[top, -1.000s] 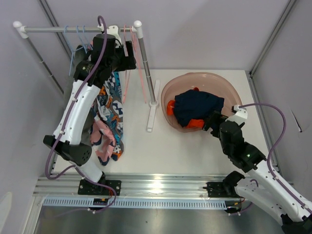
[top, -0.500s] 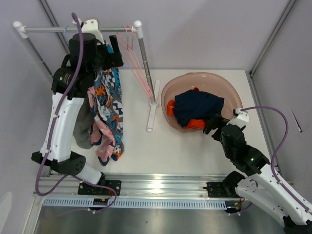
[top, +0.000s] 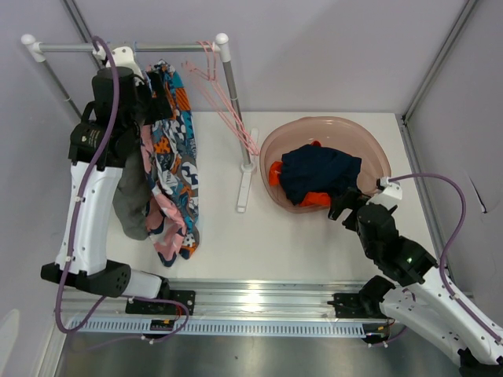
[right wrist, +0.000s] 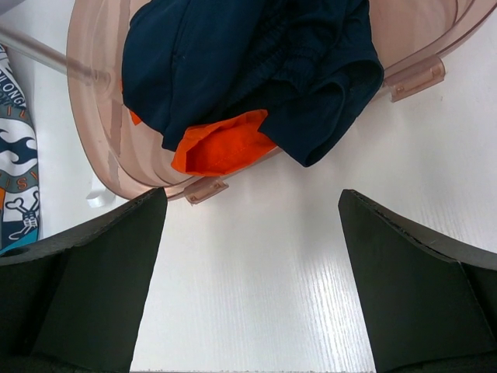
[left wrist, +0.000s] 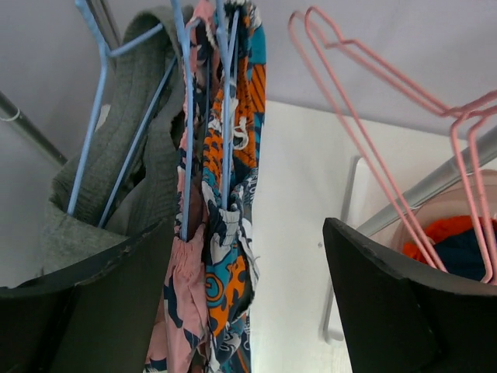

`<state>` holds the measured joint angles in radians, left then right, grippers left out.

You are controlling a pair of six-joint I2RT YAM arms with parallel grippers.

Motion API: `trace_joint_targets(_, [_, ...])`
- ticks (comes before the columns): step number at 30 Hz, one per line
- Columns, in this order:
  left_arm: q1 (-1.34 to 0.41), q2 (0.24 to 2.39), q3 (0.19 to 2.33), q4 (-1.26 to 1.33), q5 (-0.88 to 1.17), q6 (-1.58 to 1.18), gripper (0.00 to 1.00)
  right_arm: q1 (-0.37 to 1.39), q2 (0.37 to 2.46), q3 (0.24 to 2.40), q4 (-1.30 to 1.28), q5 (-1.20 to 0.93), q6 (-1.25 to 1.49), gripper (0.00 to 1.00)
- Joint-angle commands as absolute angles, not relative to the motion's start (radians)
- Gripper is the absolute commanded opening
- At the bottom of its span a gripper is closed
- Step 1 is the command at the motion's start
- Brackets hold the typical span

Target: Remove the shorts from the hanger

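Several shorts hang on blue hangers (left wrist: 186, 116) from the rack rail (top: 71, 47): blue-orange patterned shorts (top: 177, 165), pink patterned shorts (top: 161, 216) and grey shorts (top: 130, 200). In the left wrist view the patterned shorts (left wrist: 233, 256) hang between the fingers, with the grey shorts (left wrist: 132, 132) at the left. My left gripper (top: 161, 85) is open, high at the rail beside the hanger tops, holding nothing; the left wrist view (left wrist: 247, 233) shows it too. My right gripper (top: 343, 203) is open and empty over the table by the basin, as the right wrist view (right wrist: 252, 198) also shows.
Empty pink hangers (top: 228, 110) hang tilted at the rail's right end by the rack post (top: 236, 110). A pink basin (top: 369, 141) at the right holds navy (top: 318, 171) and orange clothes (right wrist: 221, 148). Walls close in on the left and right.
My left arm has moved left along the rail, but the hung shorts have stayed in about the same place. The pink hangers have swung out to the right. My right arm has drawn back slightly.
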<state>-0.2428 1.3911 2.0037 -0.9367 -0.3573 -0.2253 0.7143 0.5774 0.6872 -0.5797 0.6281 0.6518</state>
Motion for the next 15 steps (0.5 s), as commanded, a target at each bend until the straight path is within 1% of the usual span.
trace_joint_targets(1, [-0.216, 1.402, 1.979, -0.891, -0.319, -0.21, 0.83, 0.721, 0.563, 0.713, -0.597, 0.663, 0.667, 0.99])
trace_joint_targets(4, [-0.209, 1.427, 1.986, -0.884, -0.319, -0.213, 0.79, 0.721, 0.56, 0.706, -0.601, 0.664, 0.673, 0.99])
trace_joint_targets(11, [-0.196, 1.506, 2.045, -0.894, -0.322, -0.218, 0.77, 0.723, 0.554, 0.698, -0.618, 0.675, 0.669, 0.99])
trace_joint_targets(15, [-0.19, 1.561, 2.088, -0.907, -0.33, -0.224, 0.73, 0.723, 0.549, 0.699, -0.626, 0.684, 0.658, 0.99])
